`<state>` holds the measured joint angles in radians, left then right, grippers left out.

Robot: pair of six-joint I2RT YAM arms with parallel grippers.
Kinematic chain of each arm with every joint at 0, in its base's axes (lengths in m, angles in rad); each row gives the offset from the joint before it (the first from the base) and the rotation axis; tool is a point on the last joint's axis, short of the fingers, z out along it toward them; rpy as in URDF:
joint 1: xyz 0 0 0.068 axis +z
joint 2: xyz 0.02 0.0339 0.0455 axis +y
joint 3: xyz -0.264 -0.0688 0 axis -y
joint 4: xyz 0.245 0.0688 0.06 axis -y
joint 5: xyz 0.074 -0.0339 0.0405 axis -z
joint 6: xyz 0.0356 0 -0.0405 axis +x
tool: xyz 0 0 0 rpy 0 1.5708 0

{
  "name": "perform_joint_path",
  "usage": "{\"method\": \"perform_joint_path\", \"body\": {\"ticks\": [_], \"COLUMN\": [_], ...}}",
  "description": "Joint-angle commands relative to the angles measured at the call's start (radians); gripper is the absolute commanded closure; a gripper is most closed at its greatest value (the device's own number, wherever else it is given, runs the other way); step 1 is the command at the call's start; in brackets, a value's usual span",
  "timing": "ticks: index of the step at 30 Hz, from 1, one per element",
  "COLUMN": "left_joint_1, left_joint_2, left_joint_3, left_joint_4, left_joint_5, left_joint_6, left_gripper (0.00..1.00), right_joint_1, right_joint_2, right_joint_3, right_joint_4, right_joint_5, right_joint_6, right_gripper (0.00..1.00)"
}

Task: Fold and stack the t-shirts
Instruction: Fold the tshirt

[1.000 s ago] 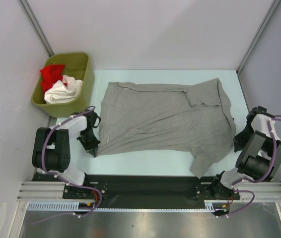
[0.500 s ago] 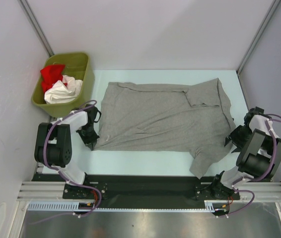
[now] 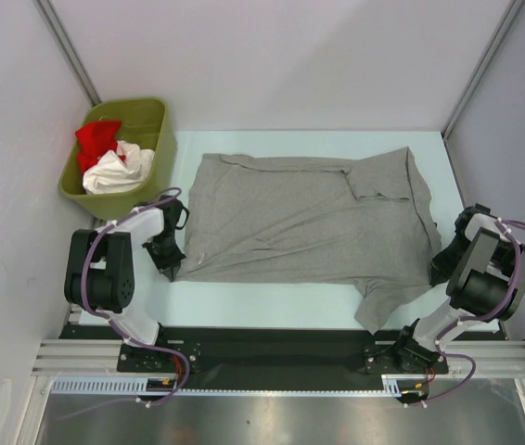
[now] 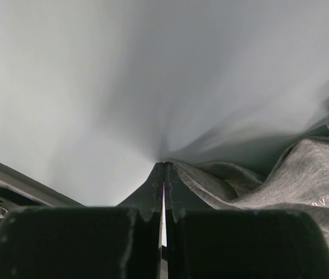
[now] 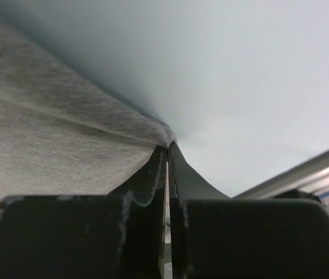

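A large heather-grey t-shirt [image 3: 309, 218] lies spread on the pale table, with one sleeve hanging toward the near edge at the right. My left gripper [image 3: 172, 269] is shut on the shirt's near-left corner. In the left wrist view the jaws [image 4: 164, 165] meet at the tip, and the grey fabric [image 4: 304, 174] is drawn to a point there. My right gripper [image 3: 437, 269] is shut on the shirt's right edge. In the right wrist view the cloth [image 5: 48, 133] runs into the closed tips [image 5: 167, 145]. A red t-shirt [image 3: 96, 139] and a white t-shirt [image 3: 116, 171] lie bunched in the bin.
The olive-green bin [image 3: 162, 139] stands at the back left, off the table's corner. Grey walls close in the back and both sides. A black and metal rail [image 3: 281, 357] with the arm bases runs along the near edge.
My left gripper has pulled the near-left corner away from the near edge, and the shirt's near hem now lies straighter. My right gripper has shifted slightly at the right edge.
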<state>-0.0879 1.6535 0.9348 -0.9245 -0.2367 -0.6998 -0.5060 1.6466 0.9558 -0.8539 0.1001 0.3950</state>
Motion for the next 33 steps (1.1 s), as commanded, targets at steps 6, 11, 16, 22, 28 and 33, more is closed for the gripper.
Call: {"method": "perform_joint_path", "body": {"ticks": [6, 11, 16, 22, 28, 33], "left_joint_1": [0.019, 0.025, 0.060, 0.070, 0.082, 0.132], "left_joint_2": [-0.035, -0.069, -0.121, -0.224, -0.182, -0.227], "left_joint_3": [-0.050, -0.050, -0.025, -0.016, -0.085, -0.094], "left_joint_4": [0.021, -0.013, -0.048, -0.077, -0.092, -0.109], "left_joint_5": [-0.065, -0.095, -0.147, -0.158, -0.075, -0.084], "left_joint_6": [-0.017, -0.026, -0.040, -0.041, -0.069, -0.087], "left_gripper": [1.00, 1.00, 1.00, 0.99, 1.00, 1.00], "right_joint_1": [-0.029, -0.061, -0.042, 0.003, -0.034, -0.043], "right_joint_2": [-0.047, -0.091, -0.048, -0.088, -0.070, -0.102], "right_joint_3": [0.035, 0.037, 0.119, 0.167, 0.123, 0.144], "right_joint_4": [-0.086, -0.096, -0.100, -0.172, -0.189, -0.241], "right_joint_5": [0.125, 0.104, 0.078, 0.157, 0.142, 0.190], "right_joint_6": [0.036, 0.028, -0.015, -0.018, 0.013, 0.019], "right_gripper": [1.00, 1.00, 1.00, 1.00, 1.00, 1.00]}}
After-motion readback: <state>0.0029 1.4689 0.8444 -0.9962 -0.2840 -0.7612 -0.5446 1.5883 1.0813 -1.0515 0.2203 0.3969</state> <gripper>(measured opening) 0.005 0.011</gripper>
